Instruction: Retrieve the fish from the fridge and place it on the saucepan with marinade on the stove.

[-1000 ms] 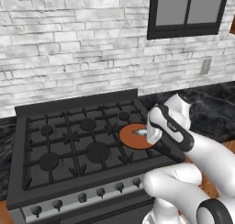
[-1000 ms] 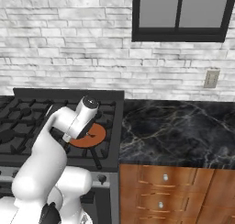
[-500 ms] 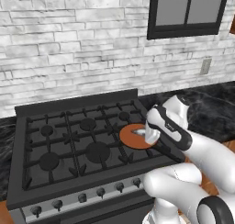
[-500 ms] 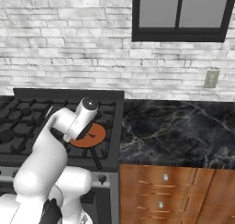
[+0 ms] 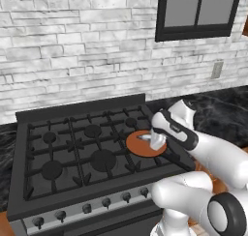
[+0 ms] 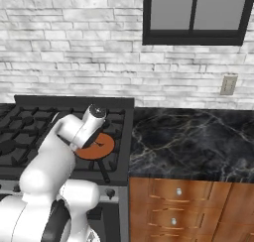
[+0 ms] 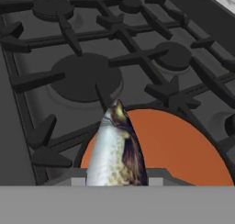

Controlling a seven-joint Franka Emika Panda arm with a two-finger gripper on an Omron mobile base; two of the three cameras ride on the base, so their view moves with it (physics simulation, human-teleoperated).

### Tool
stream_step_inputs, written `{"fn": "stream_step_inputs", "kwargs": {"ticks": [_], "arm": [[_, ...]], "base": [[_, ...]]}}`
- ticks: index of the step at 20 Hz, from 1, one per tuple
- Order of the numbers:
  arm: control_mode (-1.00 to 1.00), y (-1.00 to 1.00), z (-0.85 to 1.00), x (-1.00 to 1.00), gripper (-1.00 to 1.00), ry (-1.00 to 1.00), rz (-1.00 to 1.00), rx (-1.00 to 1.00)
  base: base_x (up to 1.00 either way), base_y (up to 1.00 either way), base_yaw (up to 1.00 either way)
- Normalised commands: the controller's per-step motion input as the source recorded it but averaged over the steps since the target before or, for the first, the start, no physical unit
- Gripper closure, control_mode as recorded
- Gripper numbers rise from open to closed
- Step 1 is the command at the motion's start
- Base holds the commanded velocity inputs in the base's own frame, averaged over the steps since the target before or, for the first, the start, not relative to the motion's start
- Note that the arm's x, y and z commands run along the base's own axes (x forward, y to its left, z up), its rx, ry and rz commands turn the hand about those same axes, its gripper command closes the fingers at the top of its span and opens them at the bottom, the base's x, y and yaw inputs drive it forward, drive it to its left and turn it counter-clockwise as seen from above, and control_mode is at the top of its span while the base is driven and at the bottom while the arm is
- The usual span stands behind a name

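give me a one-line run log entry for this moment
phase: placing | pincer: shut on fish | fish: held over saucepan, not released | saucepan: on stove, front right burner

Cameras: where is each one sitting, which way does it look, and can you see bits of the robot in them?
Left base view: behind the arm on its left, looking down over the stove; the white arm rises lower right, its hand over the saucepan.
Right base view: behind on the right, facing stove and black counter; the arm rises lower left.
Hand view: on the hand, looking along the fish over the saucepan's orange inside.
All three share the saucepan and stove.
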Motion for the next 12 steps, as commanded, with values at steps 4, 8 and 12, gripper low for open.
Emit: {"fn": "stream_step_inputs", "kwargs": {"ticks": [4,8,12], "arm": [[-1.00,0.02,-0.16,0.12,1.00,0.00,0.00,0.00],[-1.00,0.00,-0.11,0.08,1.00,0.00,0.00,0.00],[-1.00,0.00,-0.06,0.04,1.00,0.00,0.00,0.00]], "base": [[0.00,0.00,0.00],[0.00,0.00,0.00],[0.00,0.00,0.00]]}}
